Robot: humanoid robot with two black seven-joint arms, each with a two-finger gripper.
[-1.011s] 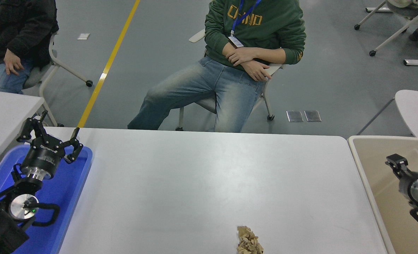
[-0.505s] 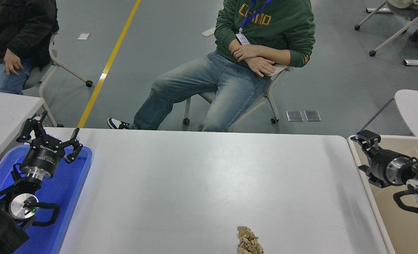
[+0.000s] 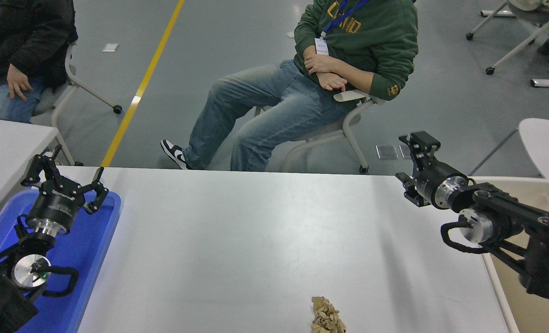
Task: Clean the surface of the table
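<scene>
Worktop (image 3: 265, 240): wide white-grey surface filling the lower centre of the head view, bare except for one crumpled tan wad of paper (image 3: 327, 316) at its near edge, a little right of centre. Beige bin (image 3: 545, 194) sits against the worktop's right end; blue tray (image 3: 87, 259) against its left end. Right end effector (image 3: 418, 169) hangs above the far right corner of the worktop, arm reaching in from the right edge across the bin; it points away from the camera toward the far side. Fingers seen nearly end-on, so cannot tell how far open it is; nothing visible in its grasp. It is well apart from the paper wad, which lies much nearer the camera. Left end effector (image 3: 64, 178) parked over the blue tray at lower left, fingers spread wide, holding nothing. A person in a green sweatshirt (image 3: 358, 51) sits on a chair beyond the far edge, arms folded, clear of the worktop; a second person (image 3: 15, 46) sits at upper left. Judgement: the step in hand is the reach for the one piece of litter; the grasp is not yet begun. Next move calls for bringing the right end effector back toward the near edge and down over the wad, fingers parted wide enough to straddle it, closing gently since crumpled paper gives, then carrying it to the bin alongside.
</scene>
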